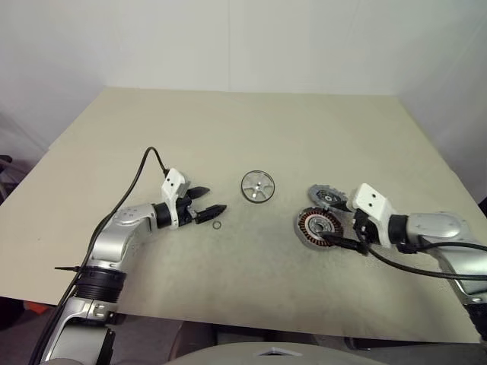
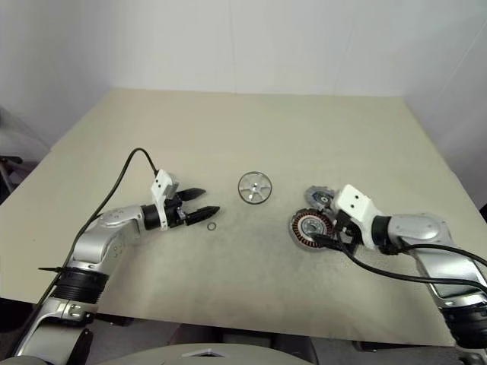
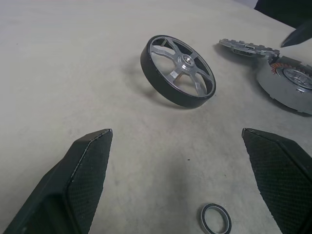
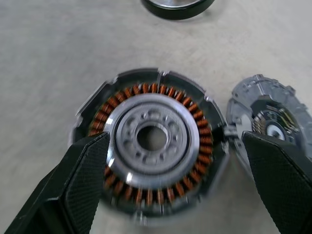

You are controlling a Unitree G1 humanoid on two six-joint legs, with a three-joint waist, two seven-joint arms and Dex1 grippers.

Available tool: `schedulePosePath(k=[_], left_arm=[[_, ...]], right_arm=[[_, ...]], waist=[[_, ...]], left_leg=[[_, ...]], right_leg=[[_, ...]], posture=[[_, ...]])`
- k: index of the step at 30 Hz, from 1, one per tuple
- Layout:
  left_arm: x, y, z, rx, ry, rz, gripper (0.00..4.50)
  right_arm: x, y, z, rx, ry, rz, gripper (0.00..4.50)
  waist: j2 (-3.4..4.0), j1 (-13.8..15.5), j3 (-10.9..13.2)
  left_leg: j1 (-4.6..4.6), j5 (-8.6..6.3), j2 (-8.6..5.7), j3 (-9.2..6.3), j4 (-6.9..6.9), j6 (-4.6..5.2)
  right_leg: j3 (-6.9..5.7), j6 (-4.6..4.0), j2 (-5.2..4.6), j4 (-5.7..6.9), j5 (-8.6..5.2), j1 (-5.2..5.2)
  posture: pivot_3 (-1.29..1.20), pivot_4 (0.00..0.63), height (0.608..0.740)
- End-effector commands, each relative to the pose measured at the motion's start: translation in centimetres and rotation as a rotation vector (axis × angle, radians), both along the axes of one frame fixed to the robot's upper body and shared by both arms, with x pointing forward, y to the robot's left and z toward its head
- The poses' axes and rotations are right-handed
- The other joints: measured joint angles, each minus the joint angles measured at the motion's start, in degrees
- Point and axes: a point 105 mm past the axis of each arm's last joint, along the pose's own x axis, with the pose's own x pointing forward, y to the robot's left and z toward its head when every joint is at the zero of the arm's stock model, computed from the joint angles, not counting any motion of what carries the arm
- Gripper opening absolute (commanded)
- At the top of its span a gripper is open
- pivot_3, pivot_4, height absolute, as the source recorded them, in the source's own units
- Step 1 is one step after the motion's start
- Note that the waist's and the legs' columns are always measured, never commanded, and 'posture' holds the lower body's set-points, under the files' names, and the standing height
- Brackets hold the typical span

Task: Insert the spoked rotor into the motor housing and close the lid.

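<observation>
The spoked rotor point(image 1: 258, 186), a shiny silver wheel with a dark rim, lies tilted mid-table. Left of it my left gripper point(image 1: 211, 201) stands open and empty, pointing toward the rotor point(image 3: 178, 70). The motor housing point(image 1: 316, 227), with its ring of copper coils around a grey centre point(image 4: 153, 141), sits to the right. The dull grey lid point(image 1: 329, 198) lies just behind the housing, against its rim point(image 4: 273, 124). My right gripper point(image 1: 342, 230) hangs open just above the housing's right side, holding nothing.
A small dark ring point(image 1: 218, 225) lies on the table just below the left fingertips point(image 3: 215, 219). The beige table point(image 1: 228, 137) ends near me at its front edge, and a white wall rises behind it.
</observation>
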Motion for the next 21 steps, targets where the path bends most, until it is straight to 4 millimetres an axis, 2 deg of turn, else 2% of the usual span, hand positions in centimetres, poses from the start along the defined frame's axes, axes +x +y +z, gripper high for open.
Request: schedulePosePath(k=[1,7,13,21], left_arm=[[0.2,0.0,1.0,0.004,-0.041,-0.013,4.5],[0.3,-0.1,0.9,0.006,-0.042,-0.015,4.5],[0.1,0.0,0.8,0.009,-0.043,-0.008,4.5],[-0.2,0.4,0.7,0.016,-0.045,0.011,4.5]], right_arm=[[-0.3,0.4,3.2,-0.029,-0.089,0.095,4.46],[-1.0,-0.3,3.0,-0.152,-0.069,0.188,4.46],[-1.7,0.5,1.0,-0.165,-0.013,0.263,4.46],[-1.1,1.5,-0.9,-0.159,0.002,0.314,4.46]], waist=[[0.0,-0.13,0.0],[-0.01,-0.04,0.0],[-0.01,-0.05,0.0],[0.0,-0.19,-0.01]], left_leg=[[0.01,0.0,0.0,0.0,0.0,0.0],[0.02,-0.06,0.0,-0.01,0.03,0.17],[0.0,-0.06,0.0,-0.01,0.03,0.21],[0.02,-0.06,0.0,-0.01,0.07,0.22]], right_leg=[[0.0,0.0,0.0,0.0,0.0,0.01],[0.0,0.0,0.0,0.02,0.0,0.04],[0.0,0.0,0.0,0.01,0.0,0.02],[0.0,-0.01,0.0,0.06,0.0,0.02]], posture=[[0.0,0.0,0.74],[0.0,0.0,0.74],[0.0,0.0,0.74],[0.0,0.0,0.74]])
